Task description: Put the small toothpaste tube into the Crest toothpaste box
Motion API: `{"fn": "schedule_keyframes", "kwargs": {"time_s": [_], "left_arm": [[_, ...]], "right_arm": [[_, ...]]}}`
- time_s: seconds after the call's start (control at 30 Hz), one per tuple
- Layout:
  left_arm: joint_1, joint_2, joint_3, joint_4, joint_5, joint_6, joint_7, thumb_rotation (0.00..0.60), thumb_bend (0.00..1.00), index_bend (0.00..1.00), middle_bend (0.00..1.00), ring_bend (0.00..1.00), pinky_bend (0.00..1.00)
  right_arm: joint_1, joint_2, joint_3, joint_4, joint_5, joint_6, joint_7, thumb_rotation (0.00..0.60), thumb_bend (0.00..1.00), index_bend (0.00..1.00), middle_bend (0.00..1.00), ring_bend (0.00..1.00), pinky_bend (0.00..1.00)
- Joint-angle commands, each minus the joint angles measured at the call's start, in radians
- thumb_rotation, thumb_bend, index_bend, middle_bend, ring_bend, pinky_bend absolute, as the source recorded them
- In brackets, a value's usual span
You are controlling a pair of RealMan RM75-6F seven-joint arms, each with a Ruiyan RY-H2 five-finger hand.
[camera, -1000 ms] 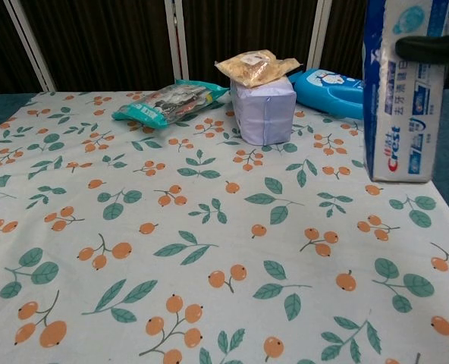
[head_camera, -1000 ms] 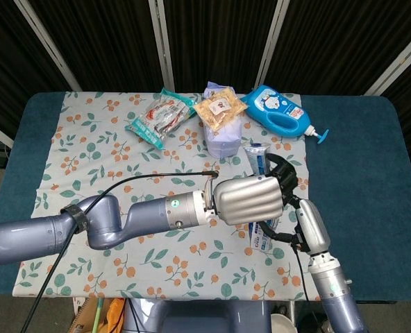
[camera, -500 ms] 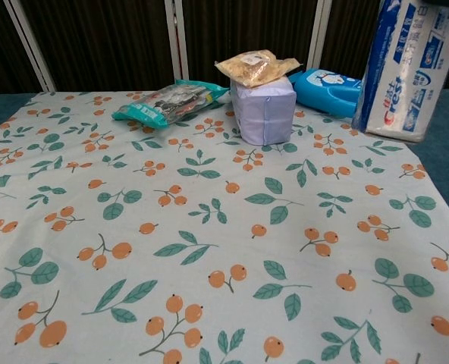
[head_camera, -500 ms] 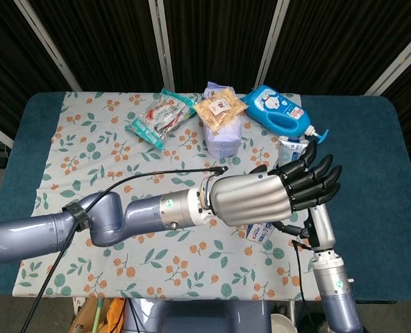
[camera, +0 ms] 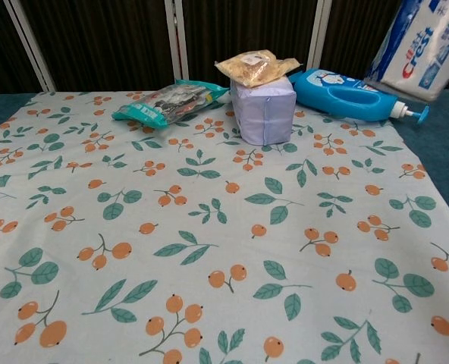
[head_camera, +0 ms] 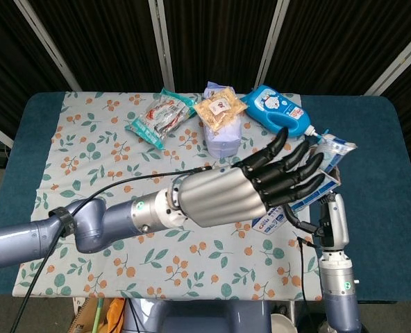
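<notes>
The blue-and-white Crest toothpaste box (head_camera: 328, 170) hangs tilted above the table's right side, its upper end pointing to the far right. In the chest view it fills the top right corner (camera: 429, 45). My right hand (head_camera: 330, 218) grips the box from below, with a dark finger curled under its lower end; most of this hand is hidden. My left hand (head_camera: 261, 186) hovers in front of the box with its fingers spread and nothing in them, and it covers the box's middle. I cannot pick out the small toothpaste tube in either view.
A blue pump bottle (head_camera: 278, 111) lies at the back right. Beside it stands a lavender pack (camera: 262, 110) with a snack bag (head_camera: 219, 107) on top. A green snack packet (head_camera: 160, 118) lies further left. A floral cloth (head_camera: 87, 152) covers the table.
The right hand has lifted the Crest box up and to the right, tilting it. The left hand has gone from curled beside the box to fingers spread.
</notes>
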Motion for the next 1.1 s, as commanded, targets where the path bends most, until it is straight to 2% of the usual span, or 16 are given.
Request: {"fn": "schedule_keyframes", "kwargs": {"time_s": [0.03, 0.23, 0.33, 0.47, 0.6, 0.73, 0.87, 0.97, 1.1], "left_arm": [[0.085, 0.057, 0.027, -0.040, 0.010, 0.079, -0.019, 0.600, 0.01, 0.10, 0.11, 0.15, 0.22], [0.274, 0.144, 0.103, -0.057, 0.060, 0.273, -0.072, 0.600, 0.01, 0.10, 0.11, 0.15, 0.22], [0.357, 0.167, 0.148, -0.037, 0.066, 0.344, -0.105, 0.600, 0.01, 0.10, 0.11, 0.15, 0.22], [0.490, 0.170, 0.233, 0.031, 0.082, 0.464, -0.184, 0.600, 0.01, 0.10, 0.11, 0.15, 0.22], [0.614, 0.111, 0.317, 0.117, 0.058, 0.560, -0.287, 0.600, 0.01, 0.10, 0.11, 0.15, 0.22], [0.723, 0.030, 0.403, 0.222, 0.048, 0.624, -0.375, 0.600, 0.01, 0.11, 0.11, 0.15, 0.22], [0.827, -0.059, 0.495, 0.339, 0.038, 0.657, -0.472, 0.600, 0.01, 0.12, 0.11, 0.15, 0.22], [0.887, -0.114, 0.541, 0.430, 0.034, 0.672, -0.532, 0.600, 0.01, 0.12, 0.12, 0.15, 0.22], [0.929, -0.140, 0.567, 0.503, 0.014, 0.652, -0.578, 0.600, 0.01, 0.12, 0.12, 0.15, 0.22]], "right_arm": [[-0.013, -0.019, 0.021, 0.028, -0.030, 0.046, 0.017, 0.600, 0.32, 0.39, 0.50, 0.46, 0.42], [-0.027, -0.067, 0.067, 0.097, -0.088, 0.159, 0.003, 0.600, 0.32, 0.36, 0.50, 0.45, 0.42], [-0.027, -0.072, 0.069, 0.117, -0.086, 0.162, -0.012, 0.600, 0.32, 0.28, 0.49, 0.41, 0.42], [-0.028, -0.063, 0.063, 0.128, -0.062, 0.141, -0.023, 0.600, 0.32, 0.25, 0.48, 0.39, 0.42], [-0.030, -0.056, 0.056, 0.139, -0.051, 0.127, -0.027, 0.600, 0.32, 0.30, 0.48, 0.42, 0.42], [-0.032, -0.061, 0.049, 0.160, -0.047, 0.124, -0.032, 0.600, 0.34, 0.42, 0.55, 0.52, 0.47], [-0.032, -0.072, 0.028, 0.196, -0.050, 0.113, -0.054, 0.600, 0.34, 0.37, 0.55, 0.48, 0.47], [-0.035, -0.079, 0.020, 0.208, -0.041, 0.108, -0.048, 0.600, 0.34, 0.36, 0.55, 0.47, 0.47], [-0.039, -0.087, 0.022, 0.228, -0.043, 0.119, -0.052, 0.600, 0.34, 0.36, 0.55, 0.47, 0.47]]}}
